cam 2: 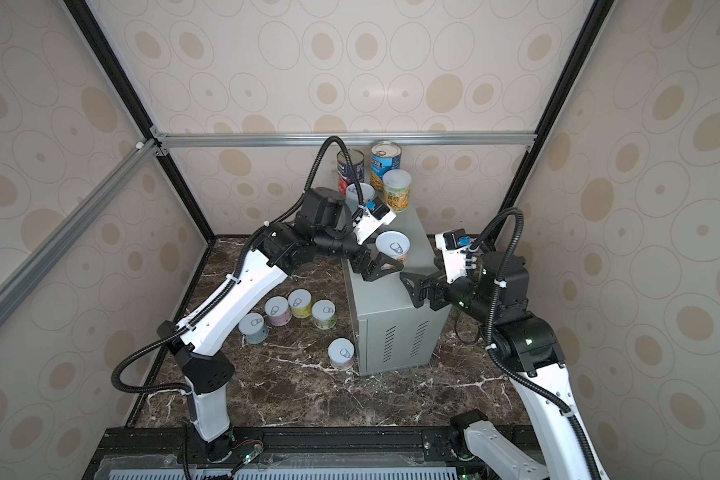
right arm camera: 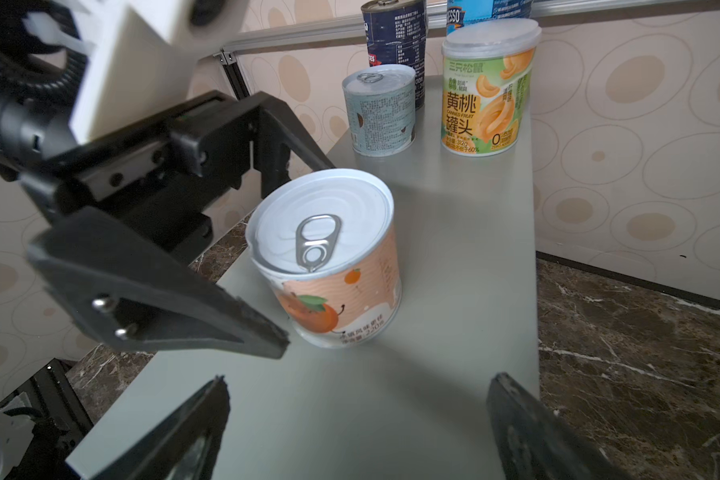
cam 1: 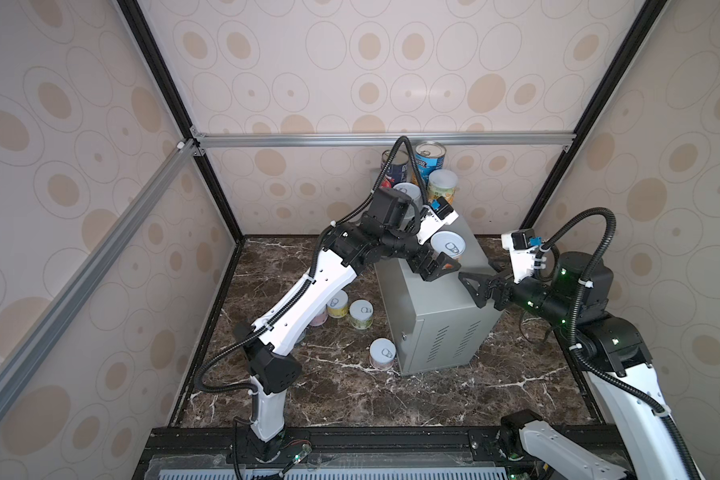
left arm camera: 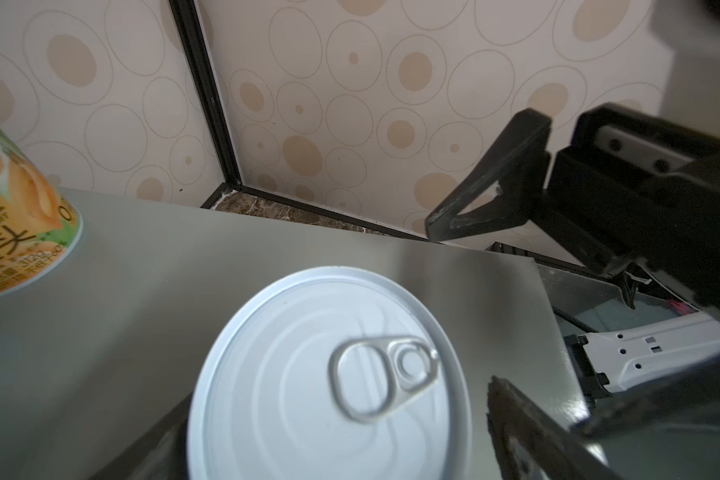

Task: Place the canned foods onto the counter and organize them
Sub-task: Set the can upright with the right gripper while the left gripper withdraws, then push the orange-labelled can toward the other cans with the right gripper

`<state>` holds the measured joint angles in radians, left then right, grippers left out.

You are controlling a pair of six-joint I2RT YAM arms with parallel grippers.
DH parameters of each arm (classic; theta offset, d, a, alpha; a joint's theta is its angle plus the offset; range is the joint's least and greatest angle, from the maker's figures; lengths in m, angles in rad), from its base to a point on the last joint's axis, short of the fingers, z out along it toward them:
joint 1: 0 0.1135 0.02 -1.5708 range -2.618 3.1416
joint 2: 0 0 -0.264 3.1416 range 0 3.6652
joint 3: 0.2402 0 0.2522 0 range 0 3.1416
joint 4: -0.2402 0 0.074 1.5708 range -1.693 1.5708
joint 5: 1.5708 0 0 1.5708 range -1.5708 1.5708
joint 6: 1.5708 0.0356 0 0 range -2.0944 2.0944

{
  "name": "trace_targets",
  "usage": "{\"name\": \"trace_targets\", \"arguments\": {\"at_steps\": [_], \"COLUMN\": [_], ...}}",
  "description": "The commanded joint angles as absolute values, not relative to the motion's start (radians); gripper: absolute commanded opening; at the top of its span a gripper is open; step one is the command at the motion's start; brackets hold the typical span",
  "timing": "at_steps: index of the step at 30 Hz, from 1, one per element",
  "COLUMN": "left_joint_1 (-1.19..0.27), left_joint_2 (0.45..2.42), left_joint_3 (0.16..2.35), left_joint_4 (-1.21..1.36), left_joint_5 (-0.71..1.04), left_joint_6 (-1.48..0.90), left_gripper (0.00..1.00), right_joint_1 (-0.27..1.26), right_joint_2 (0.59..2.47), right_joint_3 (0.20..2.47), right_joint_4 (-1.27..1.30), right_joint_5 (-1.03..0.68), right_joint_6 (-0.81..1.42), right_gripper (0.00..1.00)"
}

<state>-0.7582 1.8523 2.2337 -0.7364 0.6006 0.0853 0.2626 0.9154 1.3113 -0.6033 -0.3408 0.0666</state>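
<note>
The canned foods (cam 2: 300,302) stand in two groups. Left of the counter (cam 2: 391,328), five short cans (cam 2: 323,313) sit on the marble floor (cam 2: 308,395); in a top view the left arm (cam 1: 300,299) covers two of them. On the counter stand the navy-red can (cam 2: 346,160), the blue-yellow can (cam 2: 385,162), the green-yellow can (cam 2: 396,191) and the orange can (right arm camera: 337,291). A pale-blue can (right arm camera: 379,112) is half hidden in both top views. The left gripper (cam 2: 385,261) gapes around the orange can, gripping nothing. The right gripper (cam 2: 410,291) hovers wide, empty.
</note>
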Motion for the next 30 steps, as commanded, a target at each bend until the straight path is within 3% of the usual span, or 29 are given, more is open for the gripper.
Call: {"name": "trace_targets", "arguments": {"at_steps": [1,8,13,26,30], "left_joint_1": [-0.726,-0.616,-0.514,-0.420,-0.405], "left_joint_2": [1.724,1.484,1.347,1.188,1.162], "left_joint_3": [2.177,1.916,1.760,1.571,1.527], "left_joint_4": [-0.680,-0.608,-0.571,-0.550,-0.537], "left_joint_5": [0.592,0.575,0.605,0.629,0.637], "left_joint_6": [0.088,0.065,0.048,0.053,0.049], "left_gripper": [0.98,0.98,0.98,0.98,0.98], "right_joint_1": [0.267,0.275,0.361,0.427,0.427], "right_joint_2": [0.930,0.970,1.022,1.128,1.146], "right_joint_3": [1.297,1.297,1.313,1.334,1.337], "right_joint_4": [-0.556,-0.507,-0.469,-0.355,-0.332], "right_joint_5": [-0.359,-0.343,-0.286,-0.134,-0.073], "right_joint_6": [0.083,0.103,0.104,0.142,0.139], "right_gripper": [1.00,1.00,1.00,1.00,0.83]}}
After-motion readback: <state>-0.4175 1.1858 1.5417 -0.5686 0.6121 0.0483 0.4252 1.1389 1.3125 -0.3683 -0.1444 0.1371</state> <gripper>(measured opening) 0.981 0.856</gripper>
